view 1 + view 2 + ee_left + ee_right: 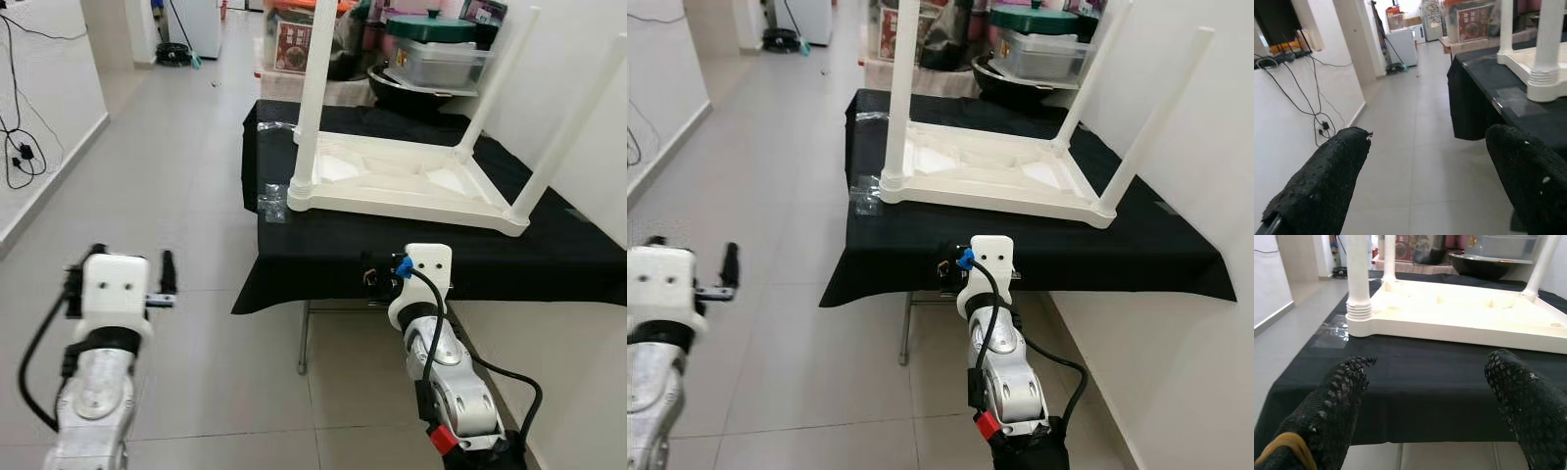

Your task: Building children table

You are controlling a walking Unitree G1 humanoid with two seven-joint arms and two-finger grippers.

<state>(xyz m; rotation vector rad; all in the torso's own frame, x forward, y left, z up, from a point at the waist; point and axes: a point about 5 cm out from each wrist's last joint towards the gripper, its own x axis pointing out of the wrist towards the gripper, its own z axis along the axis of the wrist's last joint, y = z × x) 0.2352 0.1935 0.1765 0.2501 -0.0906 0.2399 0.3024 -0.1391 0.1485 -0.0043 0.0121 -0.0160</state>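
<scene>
White upturned children's table [392, 176] on black-draped table [323, 250], both grippers' jaws apart, right gripper [1425, 396] at its edge.

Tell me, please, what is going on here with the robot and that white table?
A white plastic children's table lies upside down on a work table draped in black cloth, with its legs fitted and pointing up. The right hand is open and empty at the cloth's near edge, facing the table. The left hand, also open and empty, is off to the side over the tiled floor.
</scene>
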